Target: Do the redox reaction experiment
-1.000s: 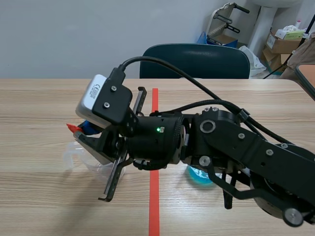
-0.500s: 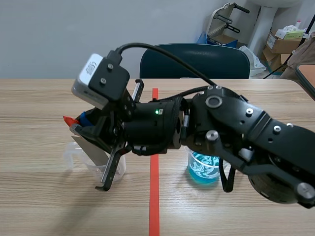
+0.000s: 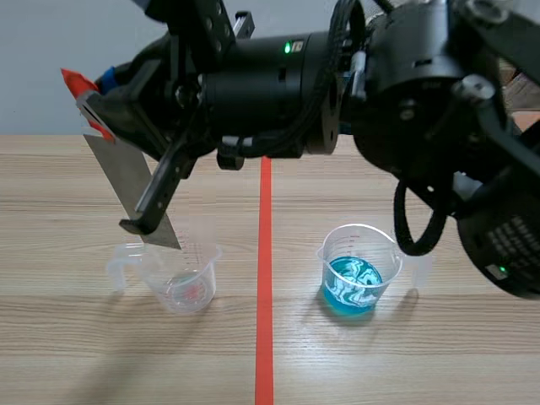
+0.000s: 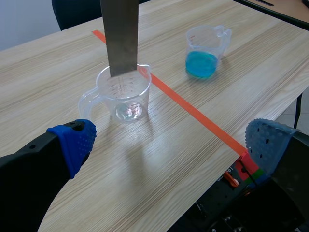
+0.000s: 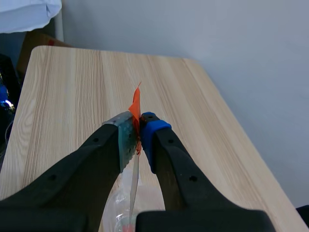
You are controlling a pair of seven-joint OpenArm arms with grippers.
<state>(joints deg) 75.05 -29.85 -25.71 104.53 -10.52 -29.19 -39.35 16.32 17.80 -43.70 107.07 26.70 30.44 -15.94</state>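
Right gripper [image 5: 136,133] pinches the metal strip [image 3: 126,181] over the clear beaker [image 3: 190,287]; left gripper [image 4: 171,145] spread wide

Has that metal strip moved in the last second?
Yes. The metal strip rose against the clear cup; its lower end is now near the rim.

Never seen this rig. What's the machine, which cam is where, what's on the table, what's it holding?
This is a robot with two black arms, each ending in a two-fingered tool. The scene view looks across the wooden table from between the arms; the two wrist views look past each arm's own tool. On the table stand a clear measuring cup and a cup of blue liquid, either side of an orange-red tape line. The right tool, raised high, is shut on a metal strip whose lower end hangs at the clear cup's mouth. The left tool is open and holds nothing.
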